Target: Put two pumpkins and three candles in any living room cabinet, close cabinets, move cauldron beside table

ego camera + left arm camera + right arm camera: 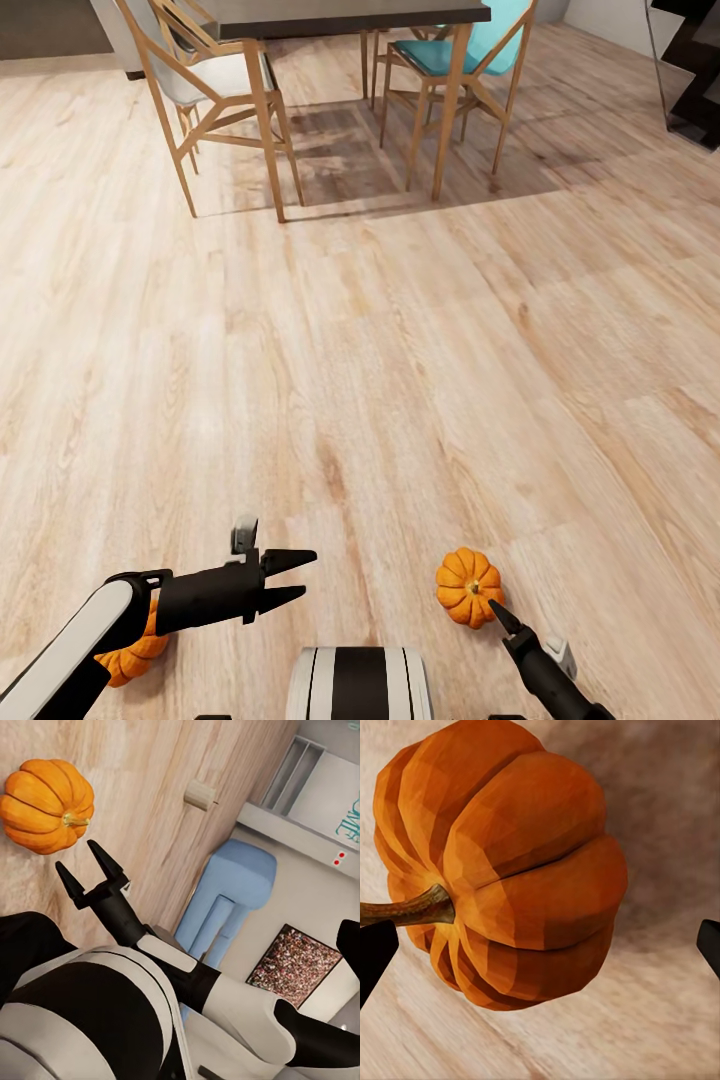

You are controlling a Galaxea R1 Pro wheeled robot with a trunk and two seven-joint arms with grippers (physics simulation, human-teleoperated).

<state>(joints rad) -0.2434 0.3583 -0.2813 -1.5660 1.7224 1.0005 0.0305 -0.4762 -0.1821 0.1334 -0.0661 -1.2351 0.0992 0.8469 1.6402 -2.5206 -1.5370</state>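
The right gripper [497, 608] is reaching, fingers [105, 860] spread wide, toward a pumpkin [468, 586] lying on the wood-plank floor [380, 380], not touching it. The left gripper [292, 577] is hovering with fingers parted and empty; a second pumpkin [132, 652] is sitting beneath its forearm. A candle [200, 794] is standing farther off.

I see a pale plank floor [400, 380] stretching ahead. Well beyond the fingers stands a dark-topped table [350, 15] on wooden legs, with a white chair [205, 80] and a teal chair [450, 60]. Off to the side, a blue sofa [229, 889].
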